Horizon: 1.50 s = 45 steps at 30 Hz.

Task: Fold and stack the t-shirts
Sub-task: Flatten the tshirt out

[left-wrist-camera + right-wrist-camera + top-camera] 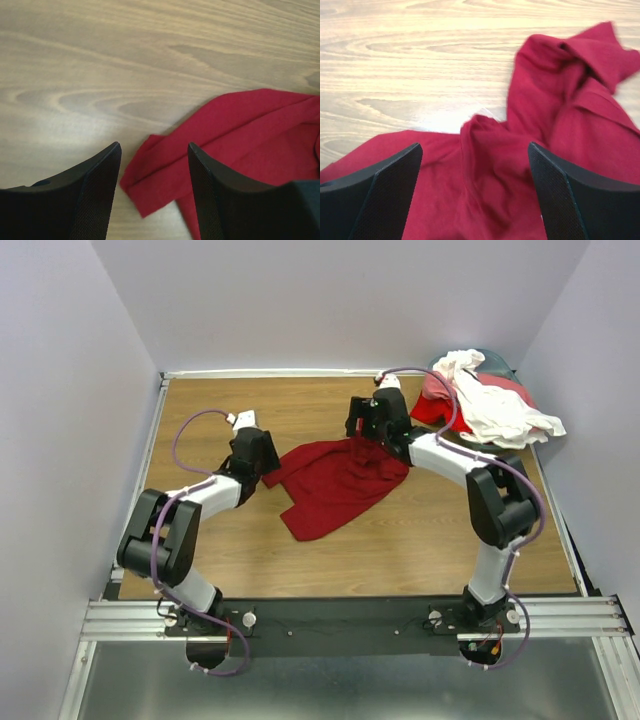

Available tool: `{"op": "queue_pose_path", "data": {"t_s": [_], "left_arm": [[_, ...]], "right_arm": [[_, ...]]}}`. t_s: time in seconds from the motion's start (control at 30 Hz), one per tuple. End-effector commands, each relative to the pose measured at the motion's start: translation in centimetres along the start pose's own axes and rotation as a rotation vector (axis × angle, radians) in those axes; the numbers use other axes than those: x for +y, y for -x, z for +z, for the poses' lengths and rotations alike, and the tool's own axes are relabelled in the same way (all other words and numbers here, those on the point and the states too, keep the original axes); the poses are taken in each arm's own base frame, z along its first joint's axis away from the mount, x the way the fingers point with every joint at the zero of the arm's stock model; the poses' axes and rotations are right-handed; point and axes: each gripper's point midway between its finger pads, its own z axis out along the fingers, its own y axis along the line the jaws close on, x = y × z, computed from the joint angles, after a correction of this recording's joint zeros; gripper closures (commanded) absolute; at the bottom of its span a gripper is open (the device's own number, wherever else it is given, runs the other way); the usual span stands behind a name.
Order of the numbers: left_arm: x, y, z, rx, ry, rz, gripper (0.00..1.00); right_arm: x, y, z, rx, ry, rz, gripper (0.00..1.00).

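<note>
- Black mesh-padded left gripper (155, 147) sits low over the wood with its jaws partly apart and nothing pinched. A folded corner of the crimson t-shirt (340, 480) lies flat on the table (300, 410), right in the gap between them.
- The right gripper (475, 146) is spread wide over a bunched ridge of the same shirt and isn't holding anything either.
- Key bit imo: the shirt is a rumpled strip in the middle of the table, running diagonally from near-left to far-right. The left gripper is at its left edge and the right gripper at its far-right end, so each arm is the closer one for its own end.
- From the left gripper the cloth spreads off to the right. From the right one it fans out toward near-left.
- My guess is the next move is a pinch at both ends to pull it flat. The right side looks trickier, since there are lots of layers wadded up there.
- The rest are heaped in the far right corner: white t-shirt (500, 405) on top, red-pink t-shirt (435, 405) under it, and a sliver of teal basket behind.
- Nothing looks folded or stacked.
</note>
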Motion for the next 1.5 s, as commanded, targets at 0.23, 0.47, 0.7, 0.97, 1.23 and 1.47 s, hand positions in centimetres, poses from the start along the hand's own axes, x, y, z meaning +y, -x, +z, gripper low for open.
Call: {"op": "queue_pose_path", "data": {"t_s": [0.23, 0.47, 0.7, 0.97, 1.23, 1.47], "left_arm": [[1.2, -1.4, -2.9, -0.02, 0.01, -0.133, 0.36], [1.7, -2.7, -3.6, -0.005, 0.012, -0.158, 0.39], [0.9, -3.8, -2.8, 0.016, -0.008, -0.153, 0.43], [0.7, -3.7, -2.4, 0.023, -0.001, -0.13, 0.46], [0.5, -4.0, -1.9, 0.053, 0.013, -0.091, 0.49], [0.3, -4.8, -1.8, 0.093, 0.03, -0.063, 0.49]], "right_arm": [[1.3, -2.9, 6.4, 0.066, 0.064, -0.077, 0.1], [1.3, -4.0, 7.3, 0.09, 0.065, -0.067, 0.11], [1.1, -4.0, 7.7, 0.085, 0.056, -0.072, 0.11], [1.1, -4.6, 8.1, 0.096, 0.055, -0.065, 0.11], [1.0, -4.5, 7.9, 0.095, 0.052, -0.064, 0.11], [1.0, -4.6, 7.9, 0.097, 0.051, -0.064, 0.11]]}}
